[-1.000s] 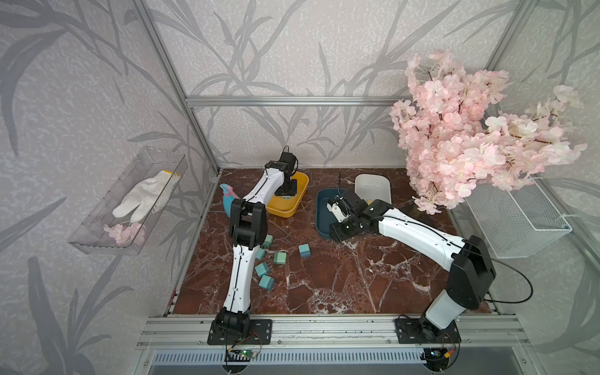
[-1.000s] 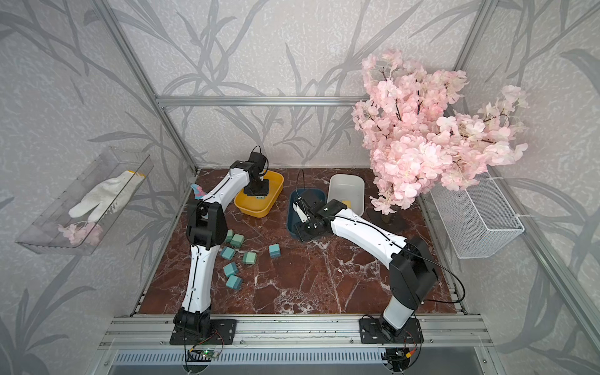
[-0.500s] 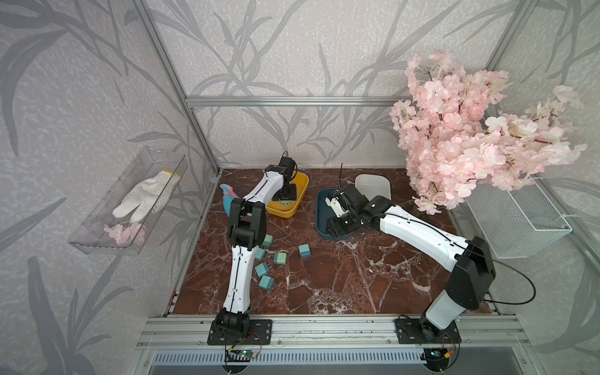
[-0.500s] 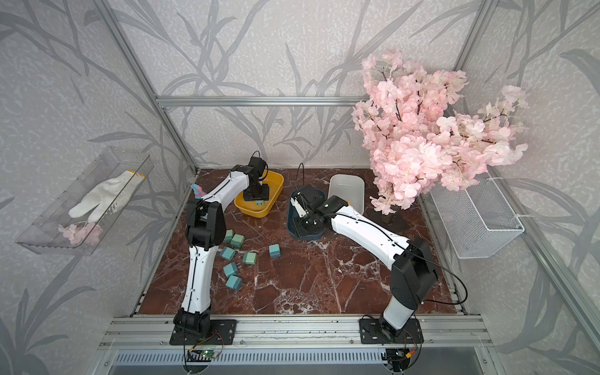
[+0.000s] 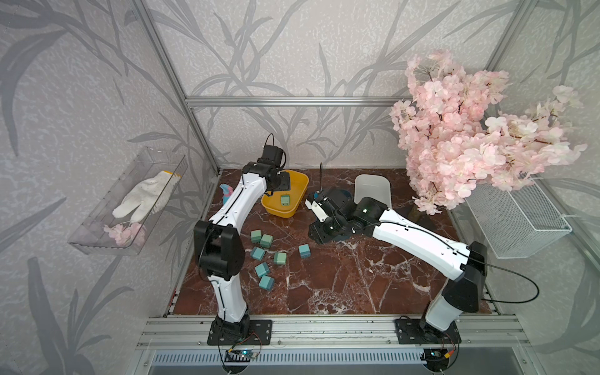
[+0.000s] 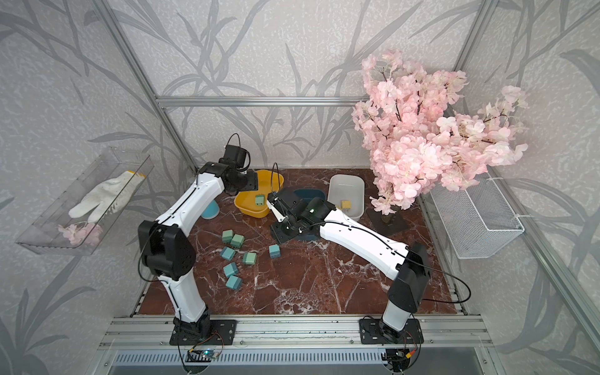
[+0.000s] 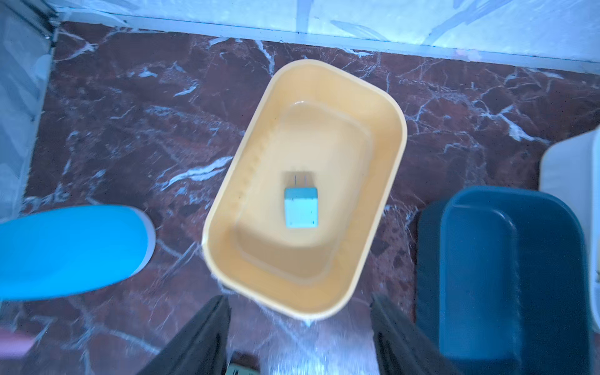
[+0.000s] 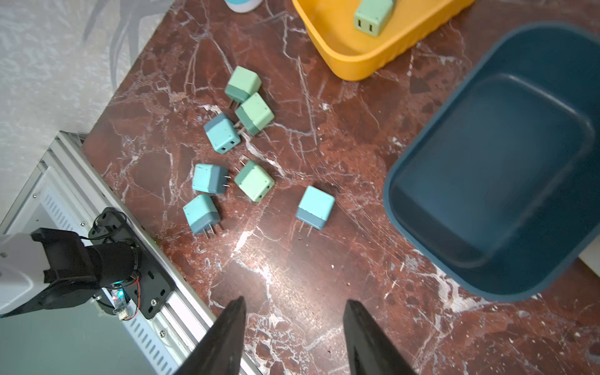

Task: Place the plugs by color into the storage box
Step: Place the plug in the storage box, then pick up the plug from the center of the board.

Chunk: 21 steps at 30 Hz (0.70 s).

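Observation:
One sage green plug (image 5: pixel 285 200) (image 7: pixel 301 207) lies on its side in the yellow box (image 5: pixel 300 183). My left gripper (image 7: pixel 300 298) hangs open and empty above that box's near end. Several loose plugs sit on the marble floor: three green ones (image 8: pixel 243 82) (image 8: pixel 255 113) (image 8: pixel 255 180) and several teal ones, among them a lone teal plug (image 8: pixel 315 207). My right gripper (image 8: pixel 293 302) is open and empty over bare floor, beside the empty dark blue box (image 8: pixel 487 162). A yellow plug (image 6: pixel 345 204) lies in the white box (image 6: pixel 345 178).
A light-blue spray bottle (image 7: pixel 71 250) stands left of the yellow box. A pink blossom tree (image 5: pixel 461 139) on a dark base fills the back right corner. A wire basket (image 5: pixel 516 220) and a clear shelf (image 5: pixel 130 201) with a glove hang on the side walls.
My left gripper has opened and the green plug now lies in the yellow box. My right gripper has shifted a little off the dark blue box toward the loose plugs.

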Available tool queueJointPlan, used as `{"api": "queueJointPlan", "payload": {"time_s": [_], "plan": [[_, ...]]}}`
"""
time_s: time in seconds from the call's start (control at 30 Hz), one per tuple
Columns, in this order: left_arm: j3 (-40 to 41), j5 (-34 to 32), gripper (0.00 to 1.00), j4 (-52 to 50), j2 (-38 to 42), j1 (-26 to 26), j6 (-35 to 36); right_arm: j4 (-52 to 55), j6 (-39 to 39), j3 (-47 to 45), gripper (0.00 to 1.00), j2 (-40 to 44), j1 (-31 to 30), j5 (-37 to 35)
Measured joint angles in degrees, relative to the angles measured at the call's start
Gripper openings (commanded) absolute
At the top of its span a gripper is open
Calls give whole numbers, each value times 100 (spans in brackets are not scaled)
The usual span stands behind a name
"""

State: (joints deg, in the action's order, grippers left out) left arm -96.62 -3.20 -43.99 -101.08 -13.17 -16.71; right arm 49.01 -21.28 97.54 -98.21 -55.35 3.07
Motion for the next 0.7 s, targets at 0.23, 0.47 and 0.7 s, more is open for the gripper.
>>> {"api": "queueJointPlan", "payload": {"time_s": [0.23,0.47,0.7], "plan": [[2306,2,70,341,2636,0,-138,140,-682,-103,51,-122,-299,-352],[3768,24,69,81,4352,0,-273,271,-1082,-33,52,-614,-658,-688],[4391,197,69,74,4994,0,-184,240,-1279,-138,52,-1064,-730,-883]]}}
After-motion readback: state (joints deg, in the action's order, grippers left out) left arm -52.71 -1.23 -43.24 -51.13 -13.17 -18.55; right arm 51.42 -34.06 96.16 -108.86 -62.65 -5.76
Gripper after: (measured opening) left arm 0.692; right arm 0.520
